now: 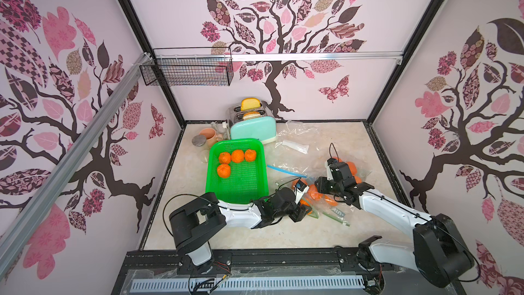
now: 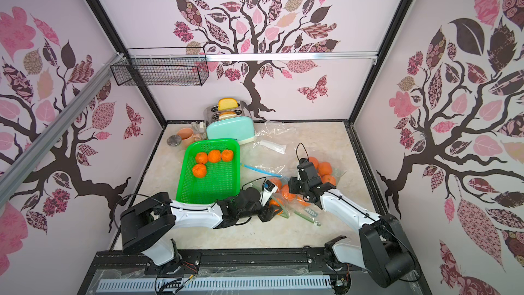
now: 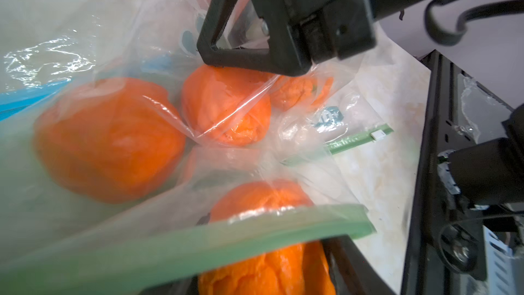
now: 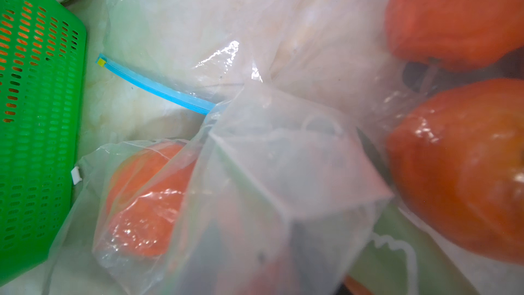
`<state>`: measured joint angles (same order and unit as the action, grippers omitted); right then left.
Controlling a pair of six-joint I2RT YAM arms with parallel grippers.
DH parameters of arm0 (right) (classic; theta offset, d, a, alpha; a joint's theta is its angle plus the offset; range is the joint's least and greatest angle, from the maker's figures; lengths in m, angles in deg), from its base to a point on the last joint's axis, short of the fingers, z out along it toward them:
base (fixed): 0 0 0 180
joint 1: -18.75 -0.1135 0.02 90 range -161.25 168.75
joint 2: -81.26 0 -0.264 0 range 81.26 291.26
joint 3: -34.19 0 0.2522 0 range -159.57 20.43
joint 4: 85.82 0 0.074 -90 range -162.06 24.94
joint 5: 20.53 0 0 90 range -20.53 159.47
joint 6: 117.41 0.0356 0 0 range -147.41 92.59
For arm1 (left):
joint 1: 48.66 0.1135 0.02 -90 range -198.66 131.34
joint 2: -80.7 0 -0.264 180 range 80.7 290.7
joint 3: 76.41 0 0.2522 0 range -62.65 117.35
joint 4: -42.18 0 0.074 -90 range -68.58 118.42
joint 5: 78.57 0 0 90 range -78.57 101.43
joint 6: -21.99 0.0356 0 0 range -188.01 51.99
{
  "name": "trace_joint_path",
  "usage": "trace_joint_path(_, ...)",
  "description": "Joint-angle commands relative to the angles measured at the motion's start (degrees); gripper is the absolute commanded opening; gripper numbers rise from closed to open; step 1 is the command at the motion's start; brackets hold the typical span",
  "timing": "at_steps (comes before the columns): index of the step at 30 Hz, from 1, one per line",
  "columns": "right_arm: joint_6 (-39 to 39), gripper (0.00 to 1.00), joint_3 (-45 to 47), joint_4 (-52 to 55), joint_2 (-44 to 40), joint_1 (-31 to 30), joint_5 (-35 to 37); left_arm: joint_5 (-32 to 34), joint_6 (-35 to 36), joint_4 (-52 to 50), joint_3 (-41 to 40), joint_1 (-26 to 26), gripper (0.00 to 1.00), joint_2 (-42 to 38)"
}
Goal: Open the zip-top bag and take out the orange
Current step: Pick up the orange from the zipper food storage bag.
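A clear zip-top bag (image 1: 333, 212) with a green zip strip (image 3: 198, 245) lies on the table at front centre with several oranges inside. My left gripper (image 1: 307, 210) reaches into its mouth. In the left wrist view its jaws (image 3: 266, 273) press both sides of an orange (image 3: 263, 265) just under the green strip. My right gripper (image 1: 319, 185) is a little behind, down among the same plastic. One of its fingers (image 3: 249, 58) rests on the film above another orange (image 3: 224, 106). In the right wrist view bag film (image 4: 283, 180) covers its jaws, so their state is hidden.
A green basket (image 1: 236, 142) holding several oranges stands left of the bags and close to my left arm. A bag with a blue zip (image 1: 283, 170) and an empty bag (image 1: 295, 146) lie behind. More bagged oranges (image 1: 352, 168) sit by the right wrist. Toaster (image 1: 253, 130) and mug (image 1: 208, 134) stand at the back.
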<state>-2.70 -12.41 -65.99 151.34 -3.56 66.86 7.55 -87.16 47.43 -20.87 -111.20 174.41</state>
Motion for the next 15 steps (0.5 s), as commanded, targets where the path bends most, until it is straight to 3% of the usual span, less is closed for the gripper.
trace_joint_path(1, 1.8, 0.42, 2.1, -1.7, -1.5, 0.1, 2.0, -4.4, -2.9, -11.5, 1.1, 0.1, 0.26, -3.7)
trace_joint_path(11, 5.9, 0.43, 8.9, -10.1, -6.2, 0.2, 0.2, -0.3, -6.8, -34.5, 0.3, 1.1, 0.26, -20.7)
trace_joint_path(15, 7.0, 0.43, 10.8, -12.5, -7.8, 0.2, -0.6, 3.8, -6.7, -38.8, 0.3, 10.1, 0.22, -29.8)
